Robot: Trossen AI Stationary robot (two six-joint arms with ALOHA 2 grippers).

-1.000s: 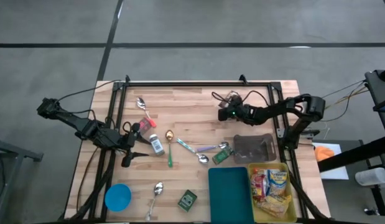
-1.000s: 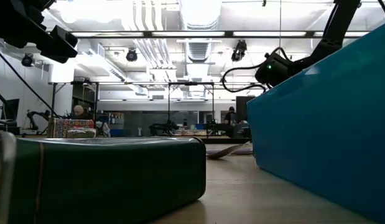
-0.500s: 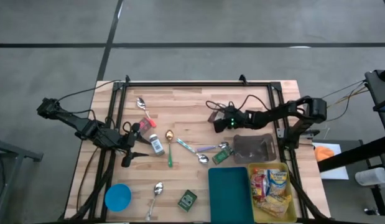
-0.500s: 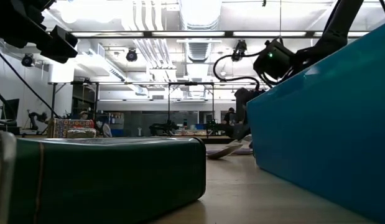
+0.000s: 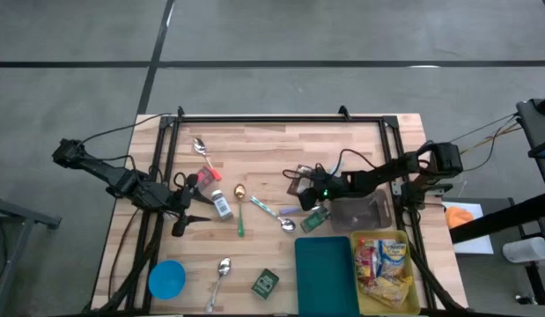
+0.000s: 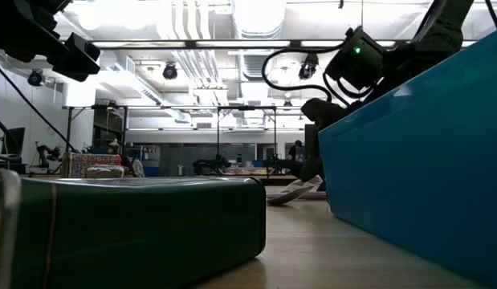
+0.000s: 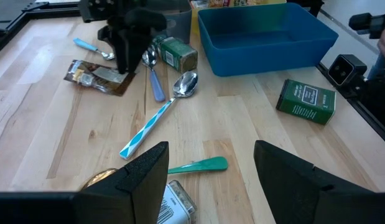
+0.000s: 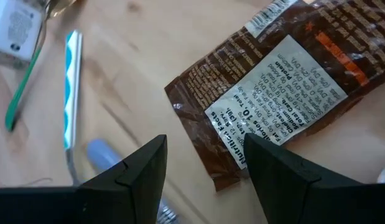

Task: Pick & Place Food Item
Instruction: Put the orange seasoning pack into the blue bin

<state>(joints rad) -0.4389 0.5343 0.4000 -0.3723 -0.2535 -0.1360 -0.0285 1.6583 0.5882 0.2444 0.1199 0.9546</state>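
Observation:
A brown snack wrapper (image 8: 279,81) with a white nutrition label lies flat on the wooden table, also seen in the left wrist view (image 7: 96,74). My right gripper (image 8: 204,146) hovers just above its edge, open, fingers slanting down; in the high view it (image 5: 298,187) is near the table's middle. My left gripper (image 5: 200,209) waits open at the table's left, with nothing between its fingers (image 7: 211,155), beside a small white-labelled bottle (image 5: 221,205).
A blue bin (image 5: 325,264), a yellow tray of snack packets (image 5: 386,264) and a dark clear container (image 5: 360,210) stand at the near right. Several spoons (image 5: 254,207), a green tin (image 5: 265,283) and a blue lid (image 5: 167,278) lie on the table.
My right gripper has swung from the far right part of the table toward the near edge and the middle, turning as it went, and now stands over the brown wrapper. Its fingers have stayed open.

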